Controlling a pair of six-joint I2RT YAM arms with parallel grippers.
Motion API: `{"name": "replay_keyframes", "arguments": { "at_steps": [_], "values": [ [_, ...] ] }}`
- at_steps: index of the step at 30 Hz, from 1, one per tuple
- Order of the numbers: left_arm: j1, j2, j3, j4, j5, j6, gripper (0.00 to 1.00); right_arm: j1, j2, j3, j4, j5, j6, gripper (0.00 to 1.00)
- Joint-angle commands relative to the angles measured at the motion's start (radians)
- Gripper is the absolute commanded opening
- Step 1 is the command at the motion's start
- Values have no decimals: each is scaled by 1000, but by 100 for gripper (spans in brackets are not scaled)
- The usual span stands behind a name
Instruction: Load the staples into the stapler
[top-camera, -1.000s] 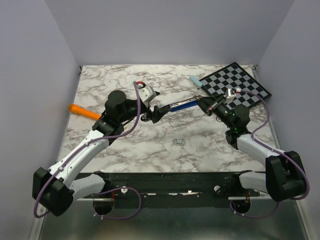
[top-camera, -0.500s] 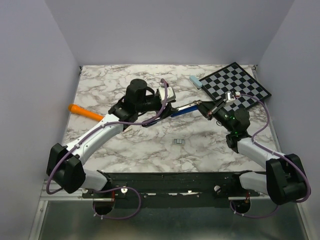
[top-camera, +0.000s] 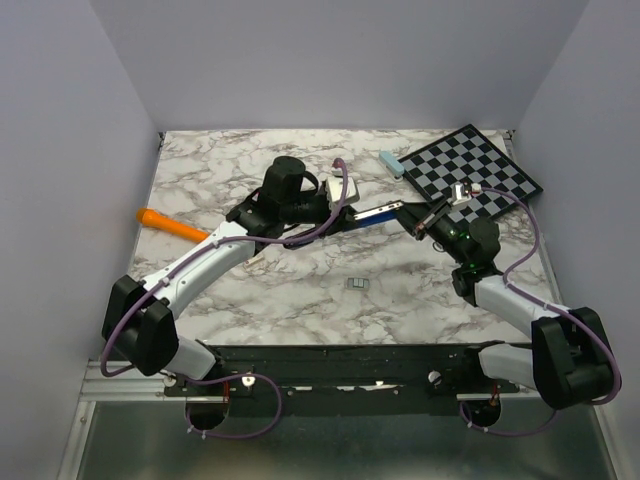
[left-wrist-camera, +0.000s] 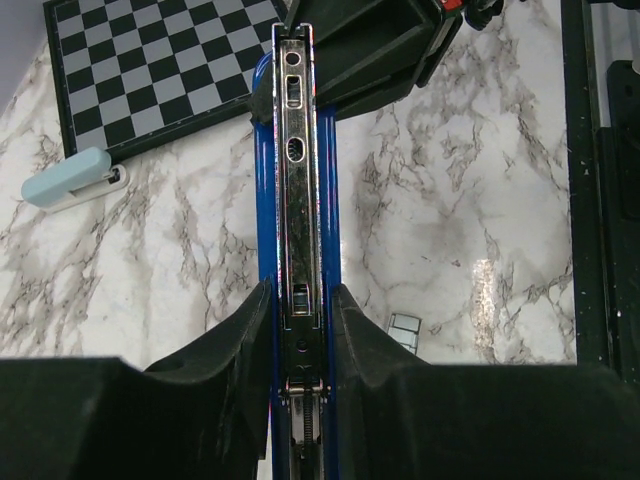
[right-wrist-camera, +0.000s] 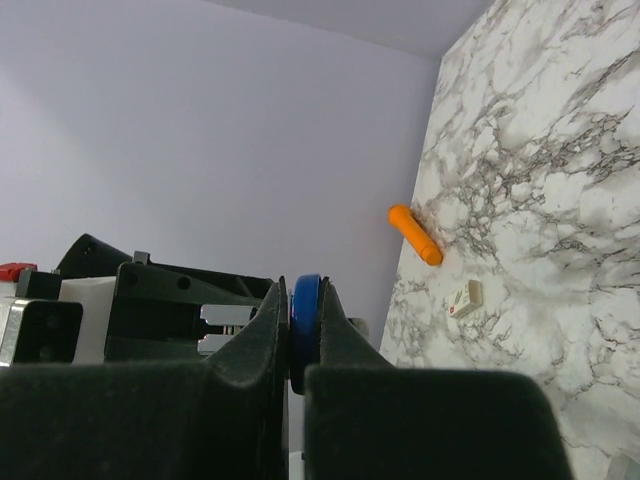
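My left pincer (left-wrist-camera: 302, 295) has its fingers (left-wrist-camera: 240, 340) set against both sides of the stapler (left-wrist-camera: 298, 180), pinching its dark blue base close to the spring end. The contact looks full on each side. My right pincer (right-wrist-camera: 300, 300) is pressed together on the opposite end, the blue edge caught between its pads, so the stapler is held off the table (top-camera: 250, 290) between the two, over the far middle of the surface. The silvery channel lies exposed along its length, facing my left wrist camera, and I see no staples in it. I judge the stapler rigid and light. Its painted sides are smooth and may slip, so the grip belongs on the flanks of the base, clear of the channel and its spring. The staples (top-camera: 356, 284) lie flat on the marble nearer than the stapler, well apart from both pincers. I judge them very light and brittle, liable to snap if squeezed hard and awkward to lift off the table. They should be taken lightly by the long edges. To the far right sits a chessboard (top-camera: 470, 170) with a pale blue block (top-camera: 390, 163) just beside its left corner. An orange stick (top-camera: 165, 223) lies at the left edge.
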Motion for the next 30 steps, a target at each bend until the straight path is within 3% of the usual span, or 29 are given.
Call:
{"name": "replay_keyframes", "arguments": {
  "at_steps": [1,5,8,9,12,15,18,22,26,30],
  "values": [
    [-4,22,28,-37,56,46,3,-4,-9,1,99,-25,32,1],
    [8,32,21,-34,68,57,0,-2,-12,-14,70,-40,4,6],
    [38,47,24,-51,86,70,0,-5,-43,-56,49,-25,-20,27],
    [49,51,24,-55,91,75,0,-15,-53,-68,40,-22,-30,39],
    [81,70,33,-86,99,119,0,-62,-99,-112,4,-29,-53,56],
    [95,105,48,-141,96,199,0,-108,-176,-136,-87,-34,-120,68],
    [97,169,91,-227,89,287,0,-127,-256,-114,-299,13,-258,77],
    [94,287,183,-348,83,379,0,-127,-411,-44,-679,133,-483,85],
    [80,384,258,-428,60,442,0,-130,-492,-2,-864,216,-672,86],
    [48,470,312,-489,23,483,0,-128,-551,-8,-967,271,-734,86]
  ]
}}
